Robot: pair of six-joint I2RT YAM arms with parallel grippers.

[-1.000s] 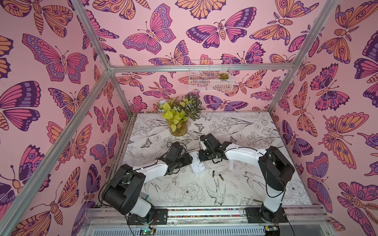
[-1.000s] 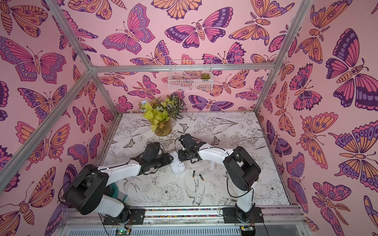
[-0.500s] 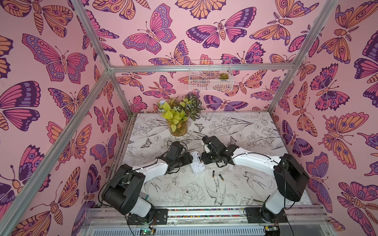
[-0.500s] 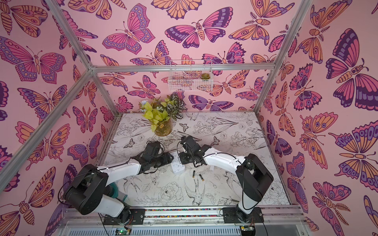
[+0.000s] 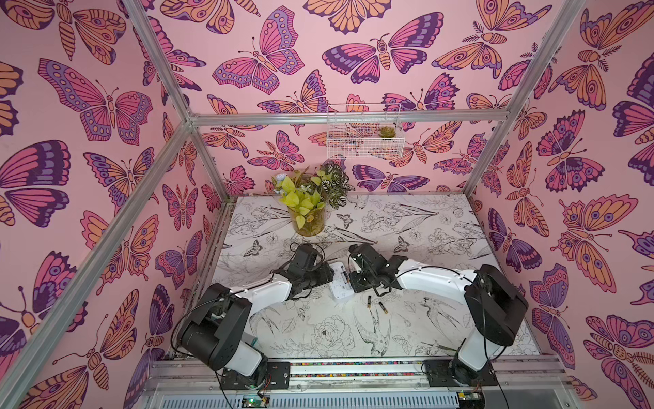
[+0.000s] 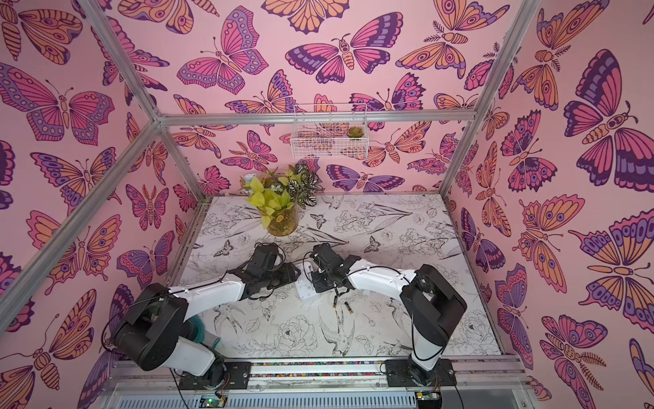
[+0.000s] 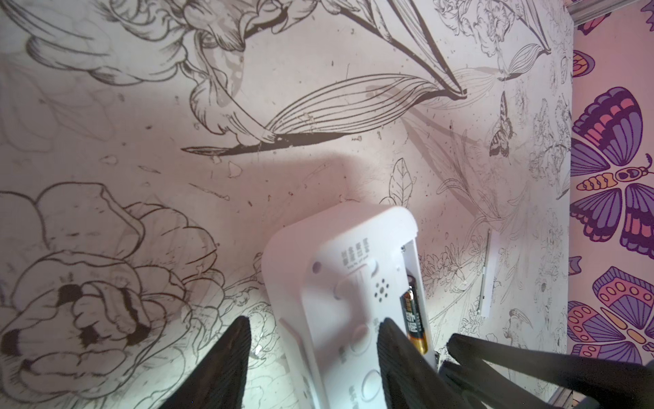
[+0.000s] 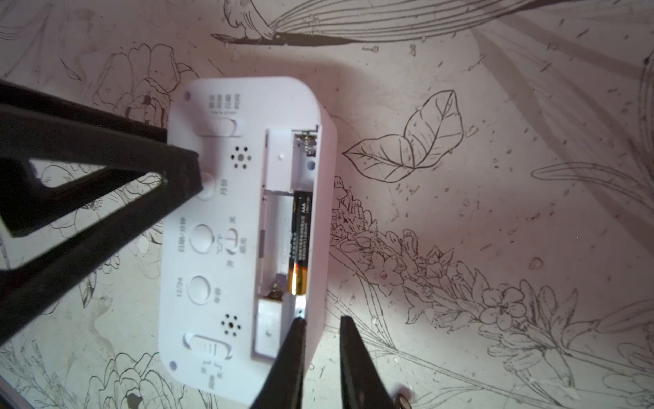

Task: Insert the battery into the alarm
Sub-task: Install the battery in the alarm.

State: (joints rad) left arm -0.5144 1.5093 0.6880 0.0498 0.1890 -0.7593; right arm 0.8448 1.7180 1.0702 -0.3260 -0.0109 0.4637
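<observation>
The half-open left gripper [image 7: 314, 320] rests a finger on the rounded white plastic alarm [image 8: 247, 106], back-up, lengthwise away from the robot, while the barely-parted right gripper [image 8: 322, 318] straddles its rim, empty.

- Leafy plant in a glass vase [image 5: 307, 212] stands at the table's [image 5: 442, 216] back.
- White wire basket [image 5: 361, 143] hangs on the rear wall and holds a small succulent [image 5: 388, 132].
- Butterfly wallpaper [image 5: 258, 60] covers the walls.
- Aluminium frame [image 5: 318, 119] runs along the edges.

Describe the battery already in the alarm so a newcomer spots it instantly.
On the table, in front of the plant jar, lies the white alarm, back up. The battery, black with a gold end, is the only one inside its open compartment; two loose batteries lie beside the alarm.
</observation>
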